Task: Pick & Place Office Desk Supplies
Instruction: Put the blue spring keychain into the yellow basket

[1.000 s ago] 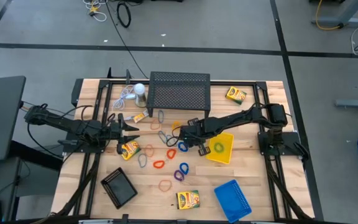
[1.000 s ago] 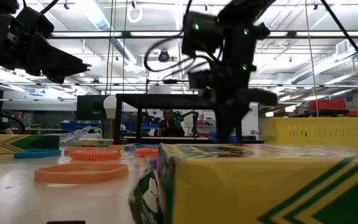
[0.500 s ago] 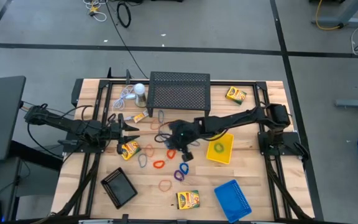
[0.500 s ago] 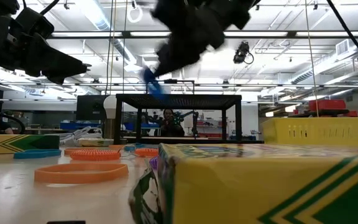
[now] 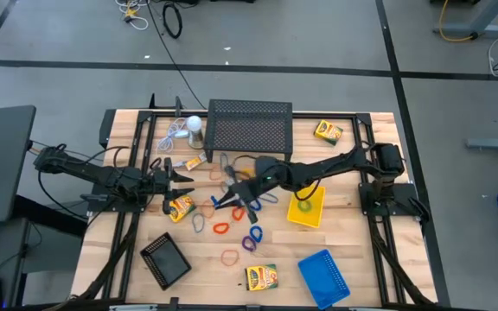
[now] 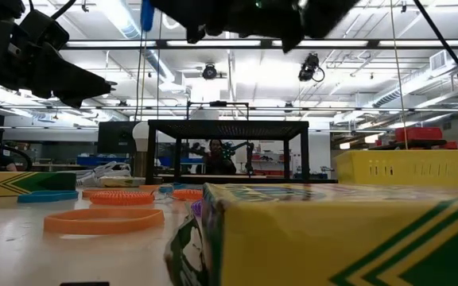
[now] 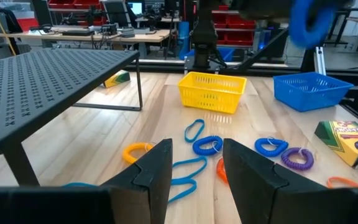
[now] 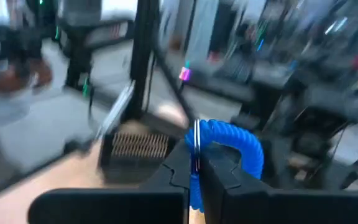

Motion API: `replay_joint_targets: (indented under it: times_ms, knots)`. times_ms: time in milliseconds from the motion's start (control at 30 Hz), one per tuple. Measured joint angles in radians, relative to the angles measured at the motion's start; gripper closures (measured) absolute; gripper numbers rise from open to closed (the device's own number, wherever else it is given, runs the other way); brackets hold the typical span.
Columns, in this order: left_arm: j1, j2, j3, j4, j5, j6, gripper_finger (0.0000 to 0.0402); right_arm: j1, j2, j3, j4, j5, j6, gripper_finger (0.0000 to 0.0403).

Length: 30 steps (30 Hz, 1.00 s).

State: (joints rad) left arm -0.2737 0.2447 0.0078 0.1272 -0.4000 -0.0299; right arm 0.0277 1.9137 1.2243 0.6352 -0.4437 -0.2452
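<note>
My right gripper (image 5: 223,201) hangs above the table's middle, pointing level toward the left edge. It is shut on a blue coiled rubber band (image 8: 229,142), which also shows high in the low view (image 6: 145,14). Below it several coloured bands (image 5: 232,226) lie flat on the wood. A yellow tray (image 5: 311,214) holding a green band stands right of them. A blue tray (image 5: 324,276) and a black tray (image 5: 165,259) sit near the front edge. My left gripper (image 7: 194,168) waits open at the table's left, beside a crayon box (image 5: 180,207). My right gripper pinches one side of the blue band's loop (image 8: 196,146) between its two fingers. The fingers lie level, coming from the table's right. The rest of the loop arches out beyond the fingertips, lifted clear of the table.
A large black mesh stand (image 5: 249,130) fills the far middle, with a white round object and cord (image 5: 193,125) to its left. More crayon boxes lie at the far right (image 5: 328,131) and near the front edge (image 5: 261,276). A person shows in the room beyond the table (image 6: 213,155).
My right gripper has risen from the table with the blue band, tipped from pointing down to pointing level, and swung toward the table's left. The band is now lifted clear of the wood.
</note>
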Motion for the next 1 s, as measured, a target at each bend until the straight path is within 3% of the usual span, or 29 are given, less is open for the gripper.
replay_joint_targets:
  times_ms: [133,367,567,700,833,1000]
  knots:
    - [0.000,0.000,0.000,0.000,0.000,-0.007,0.0253,-0.020,-0.031,-0.166,0.210,0.073,0.070,0.0391]
    - [0.000,0.000,0.000,0.000,0.000,-0.007,0.0253,0.026,-0.285,-0.465,0.162,0.378,0.088,0.0391]
    - [0.000,0.000,0.000,0.000,0.000,-0.008,0.0253,0.134,-0.572,-0.634,-0.141,0.685,0.199,0.0391]
    - [0.000,0.000,0.000,0.000,0.000,-0.009,0.0253,0.222,-0.694,-0.657,-0.400,0.816,0.349,0.0391]
    - [0.000,0.000,0.000,-0.001,0.000,-0.009,0.0253,0.302,-0.720,-0.658,-0.584,0.865,0.489,0.0391]
    - [0.000,0.000,0.000,-0.003,0.000,-0.017,0.0253,0.340,-0.715,-0.658,-0.751,0.830,0.648,0.0391]
